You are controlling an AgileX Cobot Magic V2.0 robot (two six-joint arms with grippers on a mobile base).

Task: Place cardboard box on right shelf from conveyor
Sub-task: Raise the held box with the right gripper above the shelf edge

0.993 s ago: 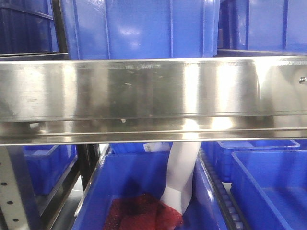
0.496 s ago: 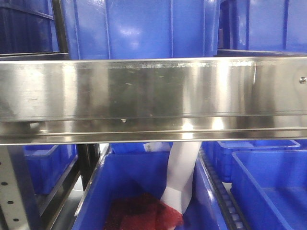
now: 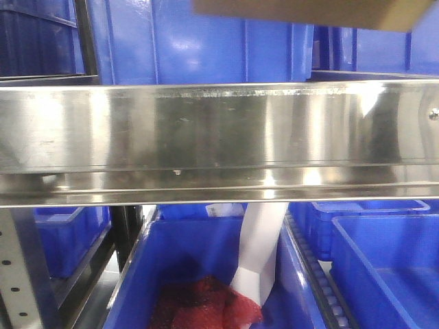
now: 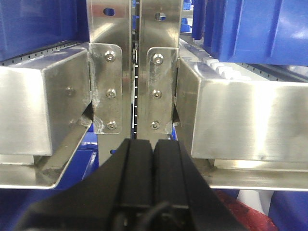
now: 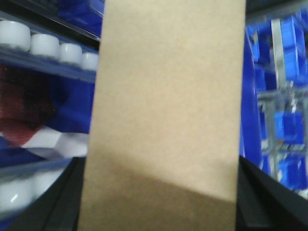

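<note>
1. The right gripper [image 5: 161, 192] is clamped on the cardboard box [image 5: 166, 106]. Its dark fingers [image 5: 62, 202] press on the carton's two long sides. The box runs straight out ahead of the hand and fills most of the wrist view.
2. In the front view the carton shows only as a tan strip at the top edge. That puts hand and load above the shiny front rail of the right shelf [image 3: 219, 130], with a blue bin [image 3: 206, 41] beyond them.
3. Below the hand and past the rail, a lower bin holds a red mesh bundle [image 3: 206, 305]. White rollers [image 5: 48, 45] lie off to the hand's left.
4. The left gripper [image 4: 154, 144] has its fingers pressed together on nothing. It faces a bolted steel bracket [image 4: 107, 91] directly ahead and looks idle.
5. The conveyor is out of view, so pickup and carry seem finished and the placing step is in hand.
6. The next move likely calls for advancing the box over the rail, then lowering it flat before letting go. Whether there is free room beside the bins cannot be told.
</note>
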